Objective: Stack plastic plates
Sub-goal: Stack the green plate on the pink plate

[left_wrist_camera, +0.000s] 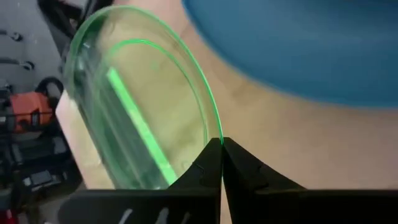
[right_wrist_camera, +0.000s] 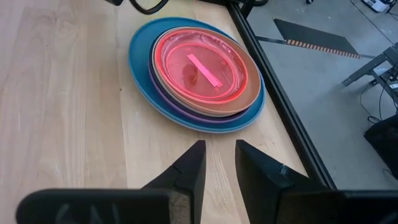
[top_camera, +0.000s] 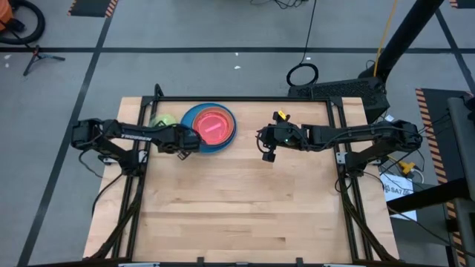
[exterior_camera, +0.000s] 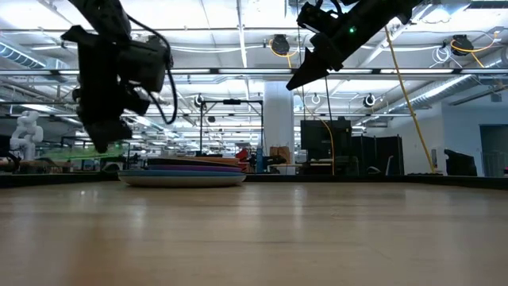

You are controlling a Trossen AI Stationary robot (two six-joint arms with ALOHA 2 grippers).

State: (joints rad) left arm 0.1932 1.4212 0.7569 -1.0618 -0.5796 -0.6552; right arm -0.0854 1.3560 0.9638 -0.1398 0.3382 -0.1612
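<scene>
A stack of plates (top_camera: 223, 142) (exterior_camera: 182, 172) lies flat on the table's far left part. It has a large blue plate (right_wrist_camera: 140, 59) at the bottom, then purple, then tan, with a translucent pink plate (right_wrist_camera: 199, 70) on top. My left gripper (top_camera: 173, 132) (left_wrist_camera: 222, 149) is just left of the stack, shut on a small translucent green plate (top_camera: 163, 121) (left_wrist_camera: 143, 106). My right gripper (top_camera: 268, 156) (right_wrist_camera: 219, 155) hangs open in the air right of the stack and touches nothing. My left gripper pinches the green plate's rim (left_wrist_camera: 214, 134) between its two fingertips, at the edge only. In the low view the fingers come down from above, and the plate (exterior_camera: 87, 152) is lifted clear of the table, lying nearly level, beside the stack.
Black frame rails (top_camera: 338, 126) run along the table's far, left and right edges. The near half of the wooden top (top_camera: 237, 215) is bare. The far rail passes close behind the stack (right_wrist_camera: 273, 99).
</scene>
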